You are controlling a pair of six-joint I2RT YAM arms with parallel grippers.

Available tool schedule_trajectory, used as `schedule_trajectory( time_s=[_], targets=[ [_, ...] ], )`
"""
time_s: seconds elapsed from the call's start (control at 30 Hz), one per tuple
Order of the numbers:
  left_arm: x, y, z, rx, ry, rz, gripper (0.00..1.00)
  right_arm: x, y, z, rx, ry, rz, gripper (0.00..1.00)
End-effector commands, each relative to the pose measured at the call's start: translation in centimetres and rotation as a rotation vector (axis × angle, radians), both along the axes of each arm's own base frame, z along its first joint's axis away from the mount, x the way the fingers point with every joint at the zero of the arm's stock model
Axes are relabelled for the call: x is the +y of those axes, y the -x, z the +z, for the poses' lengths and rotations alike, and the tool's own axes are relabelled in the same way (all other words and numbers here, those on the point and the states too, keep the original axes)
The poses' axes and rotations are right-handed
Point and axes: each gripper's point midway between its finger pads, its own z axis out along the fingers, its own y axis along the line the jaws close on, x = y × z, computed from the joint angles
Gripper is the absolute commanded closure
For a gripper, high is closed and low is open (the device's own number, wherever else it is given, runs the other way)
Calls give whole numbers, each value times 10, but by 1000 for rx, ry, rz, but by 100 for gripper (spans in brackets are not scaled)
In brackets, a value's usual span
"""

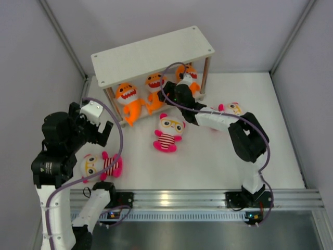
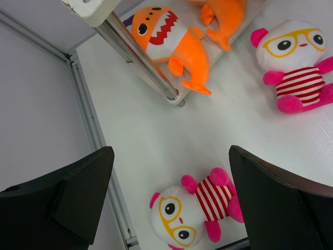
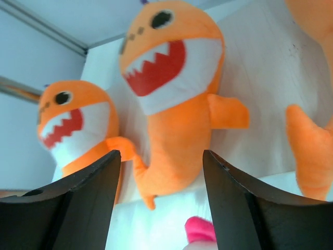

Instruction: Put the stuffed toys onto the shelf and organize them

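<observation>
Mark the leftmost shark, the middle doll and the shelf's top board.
leftmost shark [image 1: 127,95]: top external view, on its toothy mouth.
middle doll [image 1: 170,125]: top external view, on its face.
shelf top board [image 1: 152,54]: top external view, board centre.

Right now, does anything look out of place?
Yes: three dolls lie on the table, not the shelf: centre doll, left doll beside the left arm, right doll behind the right arm. The tail of the leftmost shark seems to overhang its board.

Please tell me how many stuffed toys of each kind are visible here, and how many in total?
Sharks: 3
Dolls: 3
Total: 6
</observation>
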Motion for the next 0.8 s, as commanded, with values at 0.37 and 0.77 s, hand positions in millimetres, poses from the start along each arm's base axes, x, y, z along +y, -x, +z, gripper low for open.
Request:
schedule_trajectory(
  time_s=[0.37,0.77],
  targets=[
    [1,3,10,-49,3,6,1,-64,131,85,-33,101,120,35],
    [6,3,12,-44,30,60,1,-327,140,-23,356,168,-541,18]
  ],
)
